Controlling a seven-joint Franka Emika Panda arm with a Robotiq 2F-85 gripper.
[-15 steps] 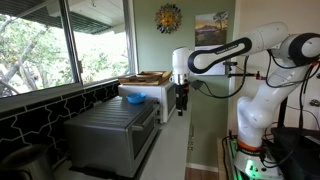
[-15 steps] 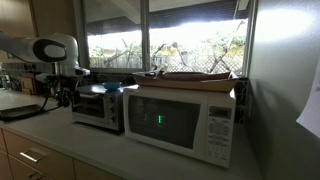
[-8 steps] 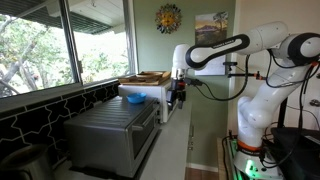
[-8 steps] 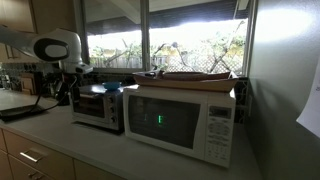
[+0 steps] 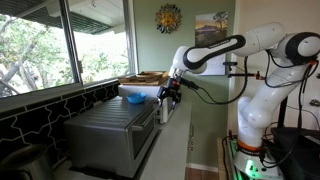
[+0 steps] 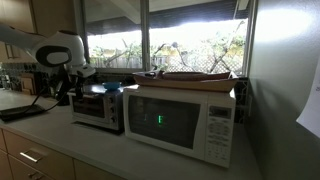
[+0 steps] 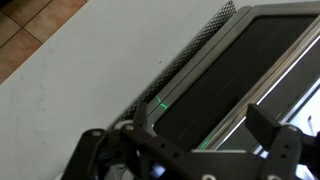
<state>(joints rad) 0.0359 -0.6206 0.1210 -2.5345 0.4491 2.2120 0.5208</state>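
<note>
My gripper [image 5: 168, 94] is open and empty, tilted toward the front of a silver toaster oven [image 6: 99, 106]. In the wrist view the two dark fingers [image 7: 205, 132] frame the oven's dark glass door [image 7: 215, 85], close in front of it and apart from it. A thin green light line runs along the door's edge. In an exterior view the gripper [image 6: 66, 90] hangs at the oven's outer front corner. A blue bowl [image 5: 134, 98] sits on top of the oven and also shows in an exterior view [image 6: 111, 87].
A white microwave [image 6: 184, 119] stands beside the toaster oven; the oven's grey casing [image 5: 108, 135] fills the foreground. A wooden tray [image 5: 146, 77] lies above the appliances. Windows run behind the white counter [image 7: 60, 85]. The robot's base [image 5: 255, 110] stands across the aisle.
The gripper has swung from pointing straight down to tilting toward the toaster oven's front and moved a little closer to it. Nothing else moved.
</note>
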